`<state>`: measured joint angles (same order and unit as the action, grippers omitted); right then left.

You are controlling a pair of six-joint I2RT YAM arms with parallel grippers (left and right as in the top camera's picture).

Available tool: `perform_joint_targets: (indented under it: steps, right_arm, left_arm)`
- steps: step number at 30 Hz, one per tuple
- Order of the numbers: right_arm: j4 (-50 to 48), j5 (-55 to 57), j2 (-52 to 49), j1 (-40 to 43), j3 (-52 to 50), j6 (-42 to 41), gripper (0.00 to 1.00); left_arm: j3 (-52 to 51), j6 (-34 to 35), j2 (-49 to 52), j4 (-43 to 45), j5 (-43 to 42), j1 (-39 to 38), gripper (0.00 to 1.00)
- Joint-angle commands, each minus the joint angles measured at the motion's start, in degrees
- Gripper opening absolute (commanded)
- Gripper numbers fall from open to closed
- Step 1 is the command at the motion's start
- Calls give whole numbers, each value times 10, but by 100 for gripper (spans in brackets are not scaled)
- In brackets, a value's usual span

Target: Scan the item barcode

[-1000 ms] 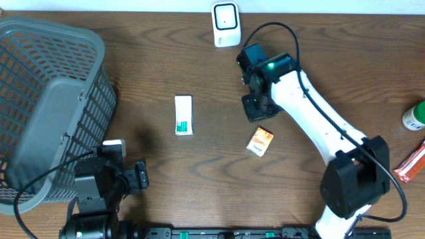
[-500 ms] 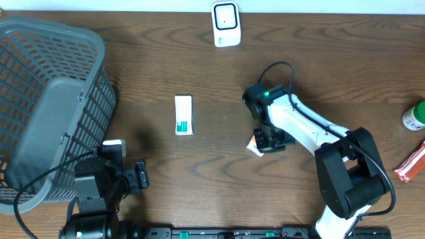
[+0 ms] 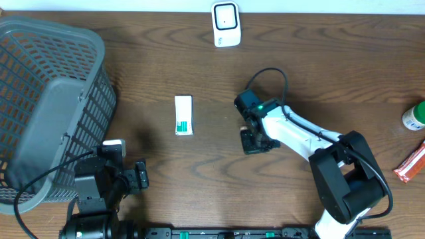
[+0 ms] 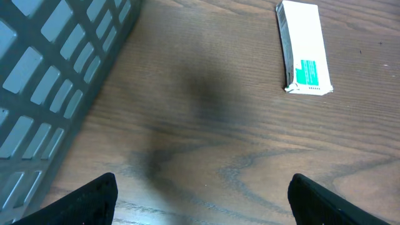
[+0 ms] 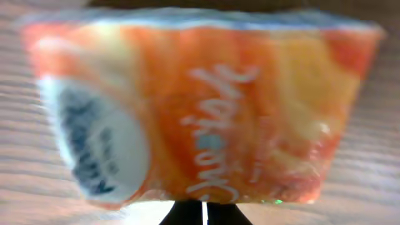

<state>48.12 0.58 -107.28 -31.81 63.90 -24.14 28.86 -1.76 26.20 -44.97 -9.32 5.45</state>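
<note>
An orange packet (image 5: 206,106) with white script and a white oval patch fills the right wrist view, blurred and very close. My right gripper (image 5: 204,203) is shut, its two fingertips pressed together right at the packet's near edge, with nothing seen between them. In the overhead view the right gripper (image 3: 255,141) sits over the packet and hides it. A white box with green print (image 3: 184,115) lies left of it, also far ahead in the left wrist view (image 4: 304,47). The white scanner (image 3: 226,24) stands at the table's back edge. My left gripper (image 4: 203,184) is open over bare wood.
A grey mesh basket (image 3: 53,99) fills the left side, and its wall (image 4: 50,62) is close to the left gripper (image 3: 136,176). A green-capped bottle (image 3: 413,116) and a red-orange wrapper (image 3: 410,162) lie at the right edge.
The right arm swung from near the scanner toward the front, down onto the orange packet, which is now covered. The packet has slid slightly left. The left arm has not moved.
</note>
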Motion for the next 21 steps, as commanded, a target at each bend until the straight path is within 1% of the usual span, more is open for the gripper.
perform_joint_targets:
  steps: [1, 4, 7, 10, 11, 12, 13, 16, 17, 18, 20, 21]
  right_arm:
    - [-23, -3, -10, -8, -11, 14, 1]
    - [-32, 26, -10, -7, -11, 16, 3]
    - [-49, 32, -10, -7, -10, 46, 6]
    - [-55, 35, -10, -7, -2, 59, 10]
    - [-51, 34, -10, -7, 4, 60, 8]
    - [-43, 29, -9, -7, 10, 60, 4]
    - [-23, 17, -9, -7, 23, 60, 1]
    - [52, -20, -4, -10, 65, 57, 1]
    - [91, -29, 1, -11, 85, 47, 4]
    - [121, -31, 5, -12, 101, 37, 13]
    - [186, -31, 17, -11, 137, 10, 35]
    - [209, -31, 24, -11, 153, 0, 70]
  left_arm:
    - [1, -8, -1, 0, -5, -1, 88]
    - [1, -8, -1, 0, -5, -1, 88]
    - [1, -8, -1, 0, -5, -1, 88]
    - [1, -8, -1, 0, -5, -1, 88]
    - [1, -8, -1, 0, -5, -1, 88]
    - [1, -8, -1, 0, -5, -1, 88]
    - [1, -8, -1, 0, -5, -1, 88]
    - [1, -8, -1, 0, -5, -1, 88]
    - [1, -8, -1, 0, -5, -1, 88]
    - [1, -8, -1, 0, -5, -1, 88]
    - [1, -8, -1, 0, -5, -1, 88]
    - [1, -8, -1, 0, -5, -1, 88]
